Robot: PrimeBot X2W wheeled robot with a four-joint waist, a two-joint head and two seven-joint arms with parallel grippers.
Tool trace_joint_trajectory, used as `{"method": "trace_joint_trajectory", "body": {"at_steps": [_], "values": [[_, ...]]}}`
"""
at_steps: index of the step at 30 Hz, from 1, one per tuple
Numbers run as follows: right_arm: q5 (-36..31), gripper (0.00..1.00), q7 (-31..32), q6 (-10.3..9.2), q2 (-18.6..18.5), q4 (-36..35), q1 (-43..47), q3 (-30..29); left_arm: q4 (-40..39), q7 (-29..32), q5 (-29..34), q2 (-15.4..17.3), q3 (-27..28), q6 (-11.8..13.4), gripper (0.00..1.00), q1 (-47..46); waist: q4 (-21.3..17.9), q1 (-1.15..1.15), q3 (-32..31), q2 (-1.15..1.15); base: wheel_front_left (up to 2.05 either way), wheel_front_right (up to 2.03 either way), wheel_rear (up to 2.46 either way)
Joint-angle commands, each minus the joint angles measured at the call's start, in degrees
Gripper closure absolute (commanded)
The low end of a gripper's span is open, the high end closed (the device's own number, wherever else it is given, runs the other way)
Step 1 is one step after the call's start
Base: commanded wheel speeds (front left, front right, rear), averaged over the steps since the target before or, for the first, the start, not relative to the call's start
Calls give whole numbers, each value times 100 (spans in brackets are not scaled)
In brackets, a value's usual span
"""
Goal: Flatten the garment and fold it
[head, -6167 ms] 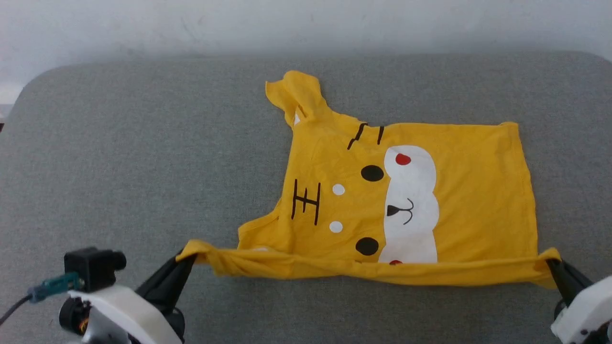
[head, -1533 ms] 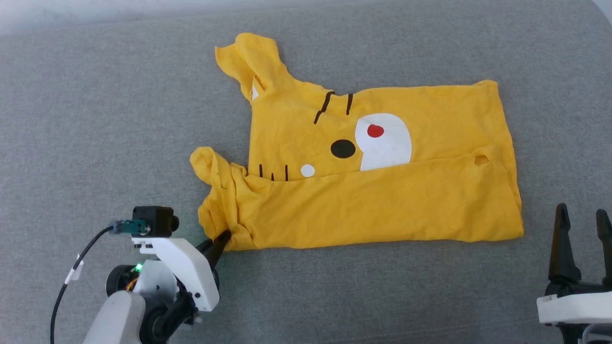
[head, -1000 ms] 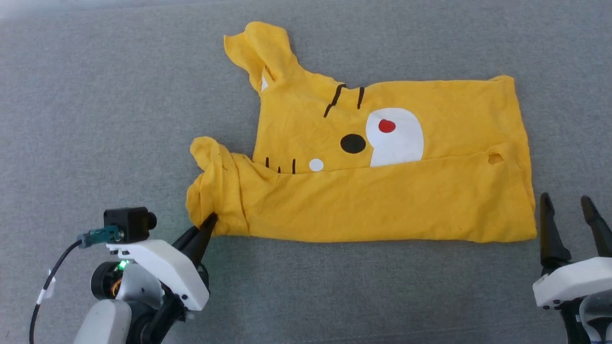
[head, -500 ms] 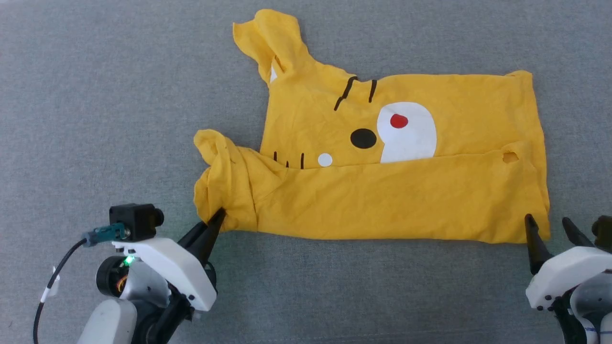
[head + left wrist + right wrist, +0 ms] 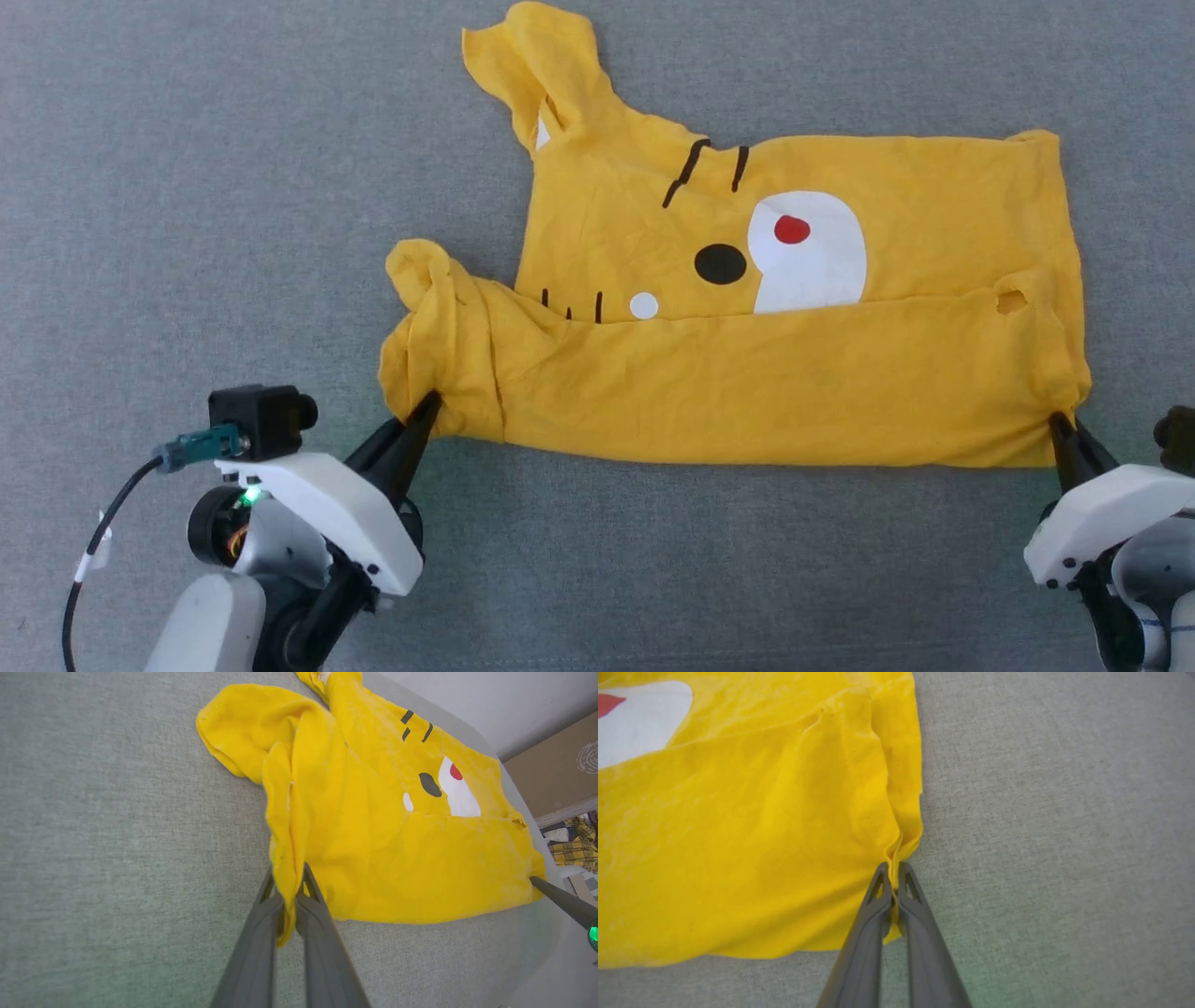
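The garment is a bright yellow T-shirt lying on the grey surface. Its near half is folded up over the tiger face, so only part of the print shows. One sleeve sticks out at the far left. My left gripper is shut on the bunched near-left corner, seen pinching a fold of the garment in the left wrist view. My right gripper is shut on the near-right corner, its fingertips clamping the garment at the hem in the right wrist view.
A grey fabric surface lies under the shirt on all sides. A small hole shows in the folded layer near the right edge. Past the surface's far end, in the left wrist view, stand a brown panel and plaid cloth.
My right gripper has moved in to the near-right corner and shut on it. The left gripper has kept its hold. The head camera has shifted, so the shirt sits a little higher and to the right.
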Motion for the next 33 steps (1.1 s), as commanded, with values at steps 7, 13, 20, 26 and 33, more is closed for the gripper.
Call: {"method": "trace_joint_trajectory", "body": {"at_steps": [7, 13, 20, 26, 33], "values": [[253, 100, -74, -11, 13, -345, -186, 89, -74, -139, -334, -30, 148, -53, 100, 50, -38, 0, -108, 0, 0, 0, 0], [596, 100, 159, -11, 13, -932, 74, 53, -264, -102, -530, 76, 298, -50, 100, 434, -67, 0, -410, 0, 0, 0, 0], [929, 100, 548, -11, 13, -1643, 738, -249, -667, 80, -799, 157, 460, 70, 100, 1109, -142, 0, -856, 0, 0, 0, 0], [1256, 100, 873, -11, 13, -1864, 1373, -581, -965, 328, -1024, 191, 520, 222, 100, 1768, -184, 0, -1132, 0, 0, 0, 0], [1291, 100, 983, -11, 13, -1652, 1719, -616, -916, 385, -1023, 130, 417, 317, 100, 2070, -146, 0, -1176, 0, 0, 0, 0]]}}
